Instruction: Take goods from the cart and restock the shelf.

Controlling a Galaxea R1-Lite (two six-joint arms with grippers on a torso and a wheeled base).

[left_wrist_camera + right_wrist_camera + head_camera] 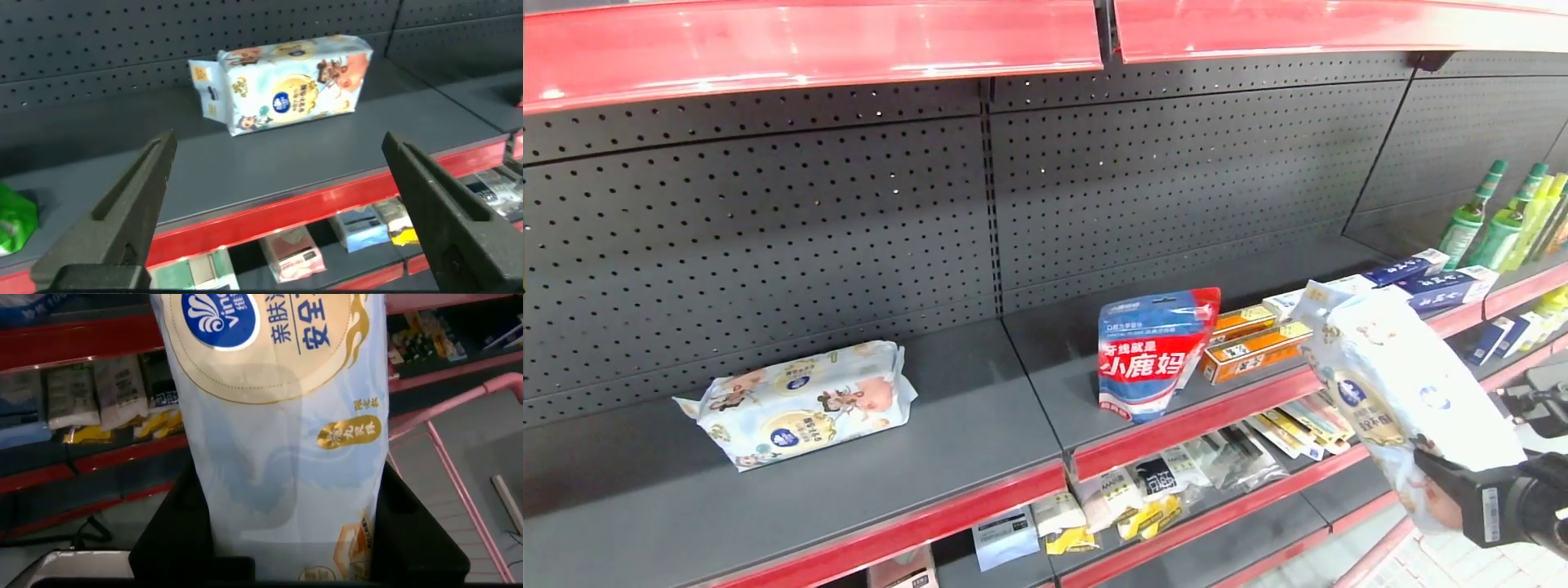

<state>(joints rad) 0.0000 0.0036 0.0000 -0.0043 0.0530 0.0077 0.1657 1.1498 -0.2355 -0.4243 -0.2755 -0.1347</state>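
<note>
My right jaws, lower right of the head view, are clenched on the lower end of a wipes pack (1401, 384) held upright before the shelf (980, 425); my left jaws gape empty. The pack looks soft, slick and light, so a grip across its middle would likely be steadier.

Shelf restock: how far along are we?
Done: one wipes pack lies on the shelf. In hand: right gripper grips a second pack, out in front of the shelf; left gripper is open, empty. Left: shelve that pack; remaining cart stock can't be told.
</note>
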